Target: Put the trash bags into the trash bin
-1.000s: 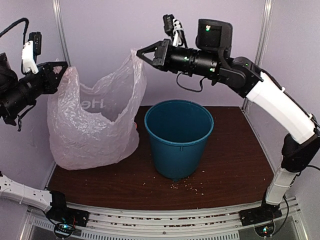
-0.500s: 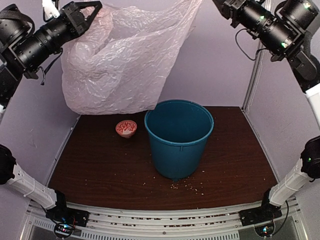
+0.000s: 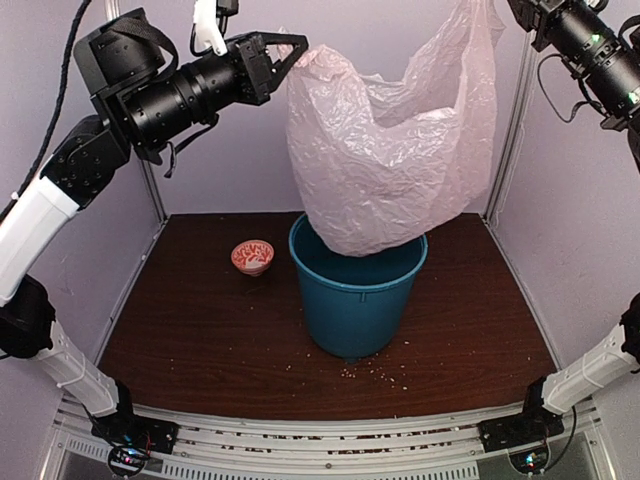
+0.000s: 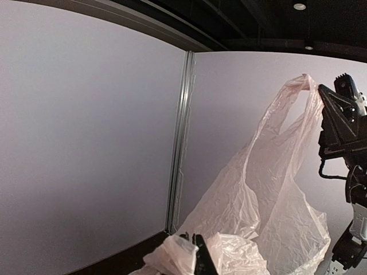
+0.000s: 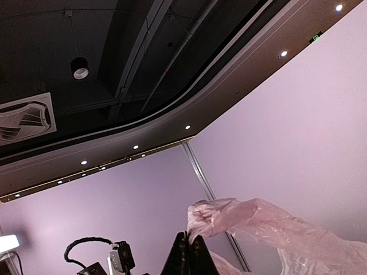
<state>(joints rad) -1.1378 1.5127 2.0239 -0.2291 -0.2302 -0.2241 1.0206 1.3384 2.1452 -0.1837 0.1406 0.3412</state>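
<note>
Evidently, the left claw [image 3: 297, 47] and right claw [image 4: 321, 90] each pinch 1 handle loop of the trash bag [image 3: 380, 170]. We judge it is held high and spread so its bottom hangs over the teal trash bin [image 3: 355, 300], for lowering.

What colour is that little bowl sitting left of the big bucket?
Red with a whitish pattern inside; the small bowl shows best in the top view.
</note>
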